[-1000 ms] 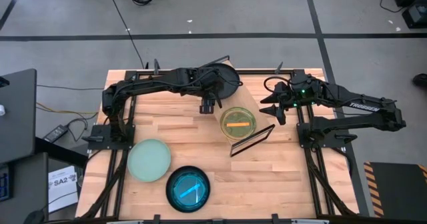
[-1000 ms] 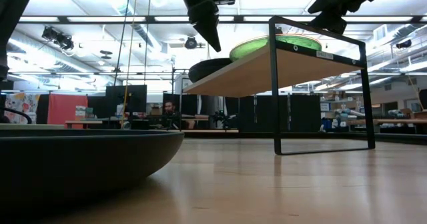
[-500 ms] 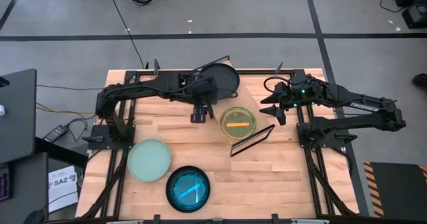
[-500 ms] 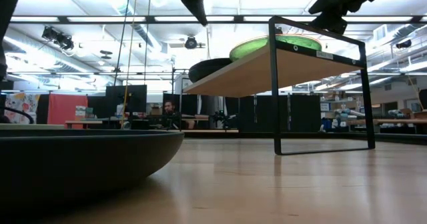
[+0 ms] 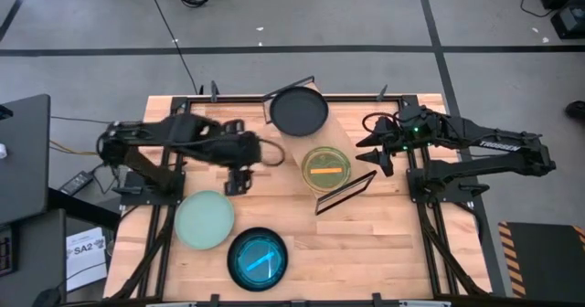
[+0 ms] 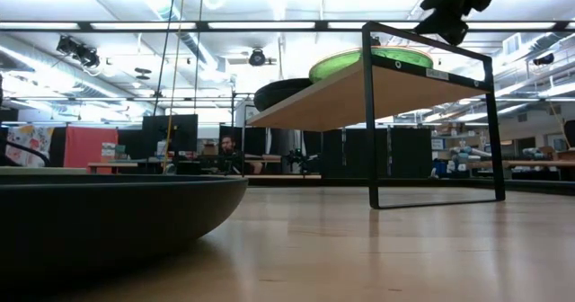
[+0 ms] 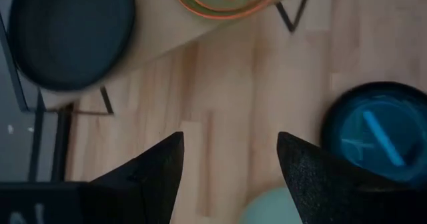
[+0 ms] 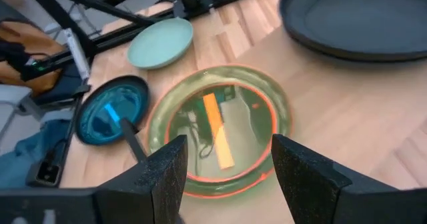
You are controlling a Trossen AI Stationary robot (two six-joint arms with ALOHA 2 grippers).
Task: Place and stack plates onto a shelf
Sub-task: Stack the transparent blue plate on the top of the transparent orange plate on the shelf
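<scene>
At the near edge of the table you have the teal plate [image 5: 257,259] with its bright blue stripe, lying flat on the slatted tabletop [image 5: 384,243]; just beside it, toward your left arm's side, sits the pale green plate [image 5: 204,219], close to the teal one, though you cannot tell from above whether the rims touch. Above the pale green plate's far edge hangs your left gripper [image 5: 238,181], over bare wood between that plate and the shelf; its wrist view shows the two dark fingers [image 7: 157,174] spread wide apart with nothing between them, the teal plate [image 7: 377,134] and a sliver of the pale green plate [image 7: 273,211] beyond.

Farther back, the shelf [image 5: 358,133] runs slantwise across the middle of the table, its near black wire frame [image 5: 345,192] standing on the wood; on its board rests the green plate with the orange stripe [image 5: 326,167], and at its far end the dark grey plate [image 5: 298,112], well apart from the green one.

Your right gripper [image 5: 377,148] hovers beside the shelf, near the green plate's right-hand rim; its fingers [image 8: 163,177] stand well apart and hold nothing, with the green plate [image 8: 220,127] directly ahead of them. From table height the shelf [image 6: 359,91] shows raised on its frame, both plates on top.
</scene>
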